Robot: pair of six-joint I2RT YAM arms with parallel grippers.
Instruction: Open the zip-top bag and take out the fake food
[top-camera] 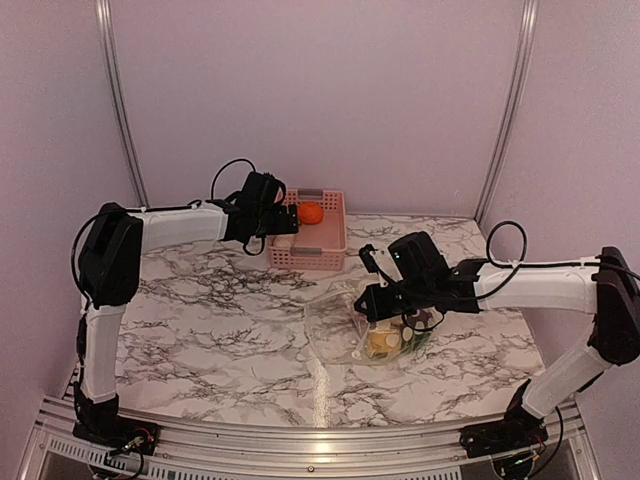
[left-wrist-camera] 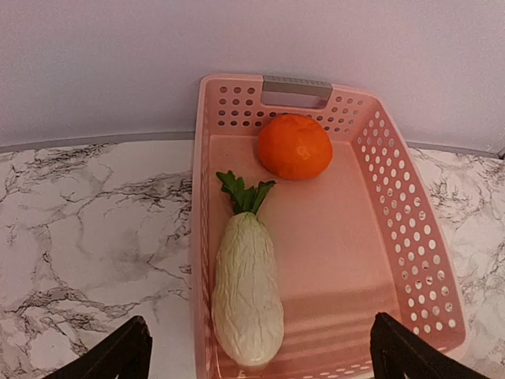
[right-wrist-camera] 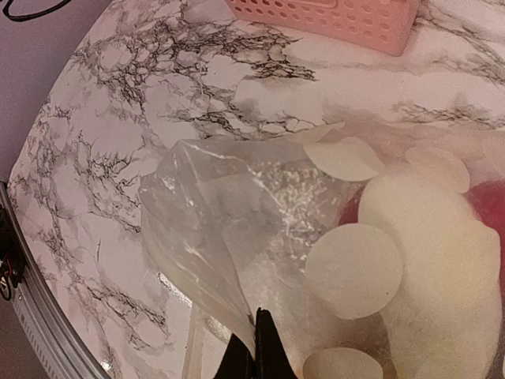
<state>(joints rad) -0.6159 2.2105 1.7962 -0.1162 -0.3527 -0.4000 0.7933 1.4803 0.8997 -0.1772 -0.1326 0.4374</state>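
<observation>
The clear zip-top bag with white dots lies on the marble table right of centre, with yellow, white and dark toy food still inside. My right gripper is shut on the bag's plastic; in the right wrist view the closed fingertips pinch a fold of the bag. My left gripper hovers open and empty over the pink basket. In the left wrist view an orange fruit and a white leafy vegetable lie in the basket.
The basket stands at the back centre against the wall. Metal frame posts rise at both back corners. A metal rail runs along the near table edge.
</observation>
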